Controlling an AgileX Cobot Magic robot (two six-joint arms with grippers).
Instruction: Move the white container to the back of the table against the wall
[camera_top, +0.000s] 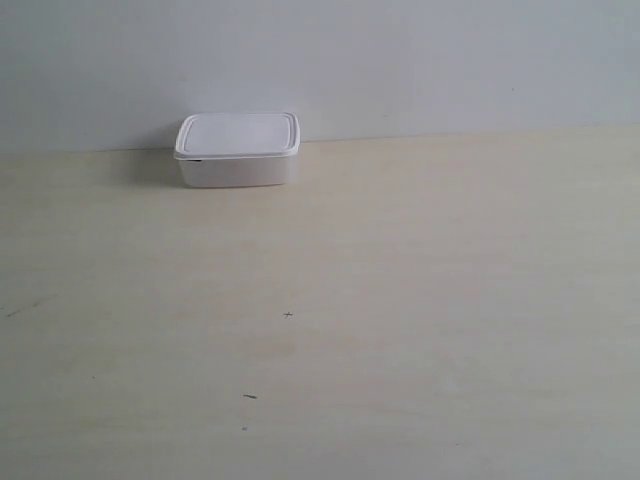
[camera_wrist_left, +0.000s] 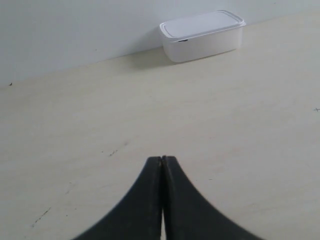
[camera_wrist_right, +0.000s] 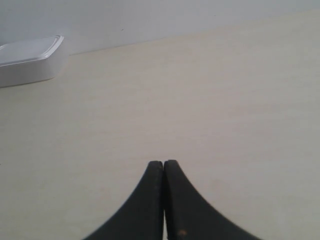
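Looking basically done: white container (camera_top: 237, 150) sits against the wall (camera_top: 420, 60); left gripper (camera_wrist_left: 162, 161) and right gripper (camera_wrist_right: 163, 164) are pinched closed, empty, well away from the wall. I'd guess nothing's left but parking.

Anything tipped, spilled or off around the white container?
Nothing stands out. The white container sits upright at the back of the table by the wall, lid on. A small dark spot under one lid corner is too small to judge. Left end effector and right end effector are shut, empty.
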